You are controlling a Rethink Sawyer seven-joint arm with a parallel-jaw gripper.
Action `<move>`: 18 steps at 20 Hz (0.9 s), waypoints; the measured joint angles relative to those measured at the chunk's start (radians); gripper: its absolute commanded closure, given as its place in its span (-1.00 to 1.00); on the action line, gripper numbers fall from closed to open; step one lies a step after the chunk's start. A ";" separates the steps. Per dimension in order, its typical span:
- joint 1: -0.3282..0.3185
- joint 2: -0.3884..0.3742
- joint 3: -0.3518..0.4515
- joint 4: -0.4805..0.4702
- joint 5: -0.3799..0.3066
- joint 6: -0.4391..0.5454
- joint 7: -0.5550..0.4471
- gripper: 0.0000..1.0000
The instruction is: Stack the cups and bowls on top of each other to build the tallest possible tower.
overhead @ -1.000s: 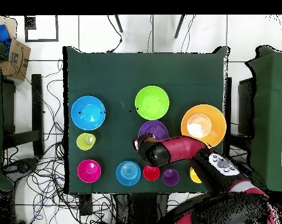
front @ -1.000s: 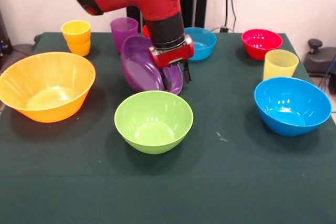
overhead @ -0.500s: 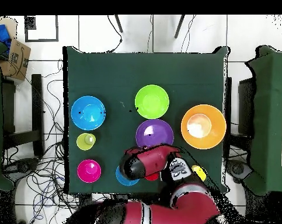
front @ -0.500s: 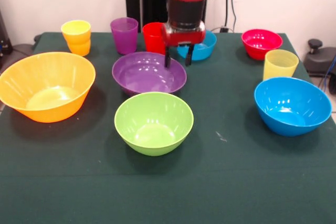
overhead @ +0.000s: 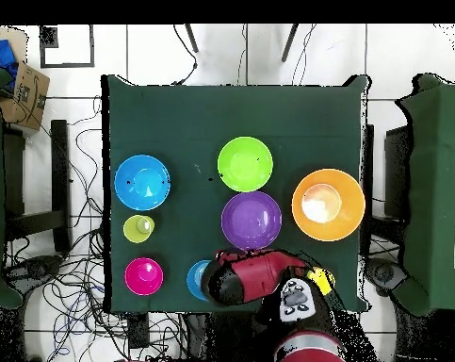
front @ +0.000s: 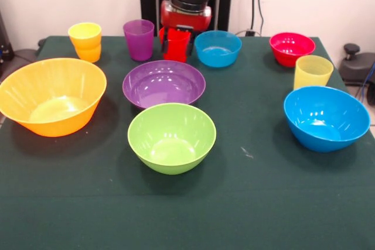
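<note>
Claw (front: 176, 44) straddles red cup (front: 176, 45); overhead hides both.

No words, labels, brand marks or numbers can be read on anything in either view; the cardboard box (overhead: 28, 90) at the upper left of the overhead view carries a dark printed mark, but it is too small to make out
</note>
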 measured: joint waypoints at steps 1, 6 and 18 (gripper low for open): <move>-0.004 -0.004 -0.012 0.000 0.000 0.000 0.000 -1.00; -0.016 -0.006 -0.023 0.000 0.000 0.000 0.000 -1.00; -0.025 0.004 -0.034 0.000 0.003 0.000 0.000 -1.00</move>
